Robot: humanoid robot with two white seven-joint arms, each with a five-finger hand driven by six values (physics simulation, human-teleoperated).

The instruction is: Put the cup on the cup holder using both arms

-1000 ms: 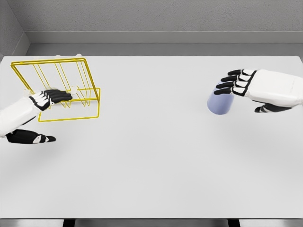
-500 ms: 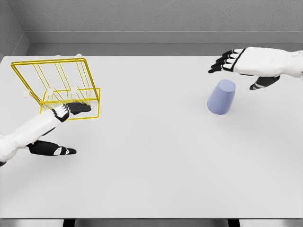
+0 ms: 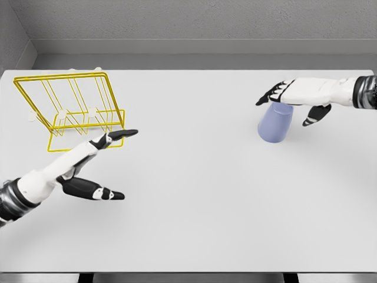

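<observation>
1. Head view: the right hand (image 3: pixel 294 97) comes in from the right edge, palm down, with its dark fingers (image 3: pixel 271 94) spread and stretched toward the left and the thumb hanging down on the near side. It holds nothing.
2. Directly below and just in front of that hand stands the cup (image 3: pixel 275 122). It is a plain pale lavender-blue tumbler, smooth and matte, with no handle. It is turned upside down and leans slightly, so its narrower closed base points up toward the fingers and its wider mouth rests on the worktop (image 3: pixel 206 194). The fingertips overlap the base in this view; whether they touch it cannot be told.
3. Far across the worktop from the right hand, the left hand (image 3: pixel 94 168) reaches in from the lower left. It is open: the fingers are straight and point up and to the right, the thumb is splayed out low toward the right, and nothing is in it.
4. Just beyond the left fingertips sits the cup holder (image 3: pixel 73 109), a yellow wire rack with a rectangular base frame and a tilted back frame of thin upright rods. The fingertips overlap its near front corner; contact is unclear.
5. Cup and cup holder are well apart, at opposite ends of the white worktop.
</observation>
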